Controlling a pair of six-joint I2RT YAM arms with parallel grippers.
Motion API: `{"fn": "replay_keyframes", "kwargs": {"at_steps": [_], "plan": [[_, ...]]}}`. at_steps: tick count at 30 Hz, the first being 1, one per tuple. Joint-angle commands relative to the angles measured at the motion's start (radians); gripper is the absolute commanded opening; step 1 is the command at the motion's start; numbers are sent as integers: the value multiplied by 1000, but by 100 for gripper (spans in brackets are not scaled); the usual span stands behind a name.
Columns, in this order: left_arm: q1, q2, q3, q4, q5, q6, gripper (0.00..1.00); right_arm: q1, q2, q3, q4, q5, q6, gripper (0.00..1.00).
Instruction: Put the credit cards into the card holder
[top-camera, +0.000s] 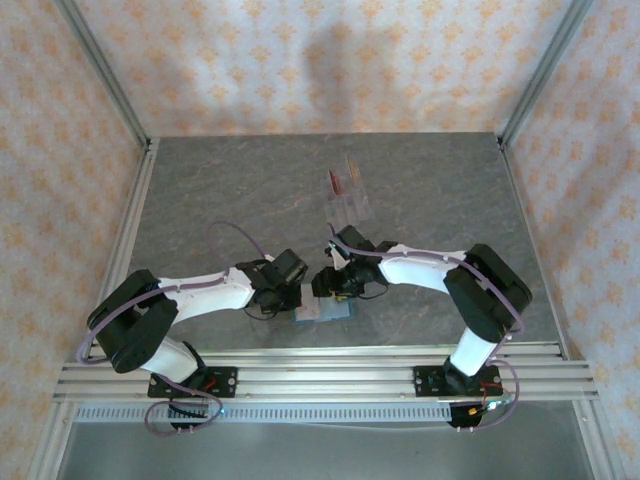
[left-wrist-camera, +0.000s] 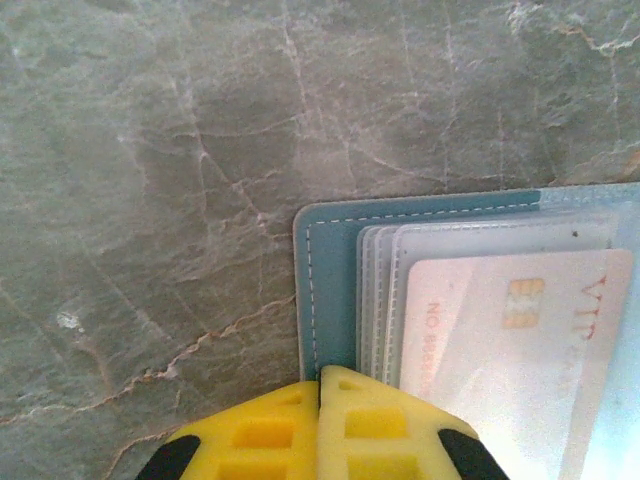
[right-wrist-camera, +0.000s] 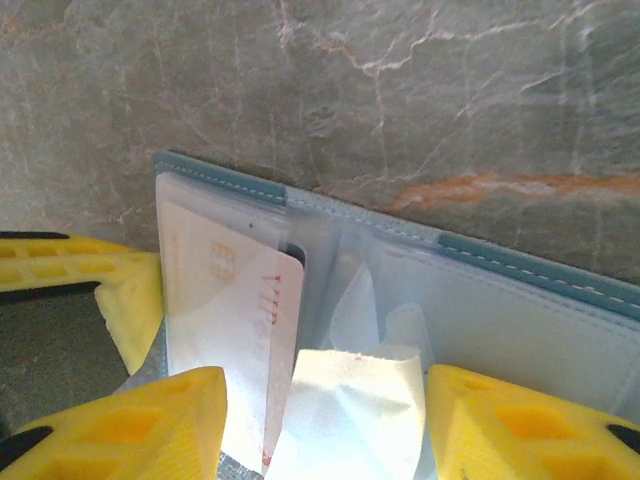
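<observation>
Near the front edge of the worktop, top view: 1 teal card holder, lying open and flat. 2 arms meet over it, the left gripper at its left end and the right gripper at its far side. Well behind stands 1 clear stand with 1 dark red card upright in it; any others are too small to count. Bare worktop lies all round, with walls at the left, right and far edges.

Left wrist view: the yellow fingers are pressed together over the holder's near edge, and I cannot tell if they pinch it. 1 white card with a chip sits in the top one of several stacked clear sleeves.

Right wrist view: the fingers stand well apart, holding nothing, with 1 pale sheet between them. The same white card lies flat in the clear sleeve at the holder's left.
</observation>
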Motion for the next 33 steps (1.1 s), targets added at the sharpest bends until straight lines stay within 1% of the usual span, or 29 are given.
{"fn": "replay_keyframes", "kwargs": {"at_steps": [1, 8, 14, 20, 22, 25, 27, 29, 33], "plan": [[-3, 106, -29, 78, 24, -5, 0, 1, -47, -21, 9, -80, 9, 53], [-6, 112, -23, 80, 27, -6, 0, 0, -79, -20, 33, -149, 33, 50], [-5, 110, -21, 78, 27, -3, 0, 0, -60, -10, 59, -166, 52, 50], [-5, 113, -18, 76, 27, -1, 0, 1, -32, -31, 164, -186, 124, 49], [-5, 112, -19, 76, 27, -4, 0, 0, -38, -38, 156, -143, 130, 48], [-4, 111, -24, 78, 27, -3, 0, 0, -71, -30, 45, -11, 78, 48], [-5, 112, -25, 78, 27, -2, 0, 0, -90, -34, -6, 42, 57, 49], [-4, 117, -25, 81, 27, -1, 0, 2, -88, -44, -24, 36, 52, 51], [-5, 120, -21, 87, 31, -4, 0, 0, -68, -85, 18, -12, 81, 52]]}}
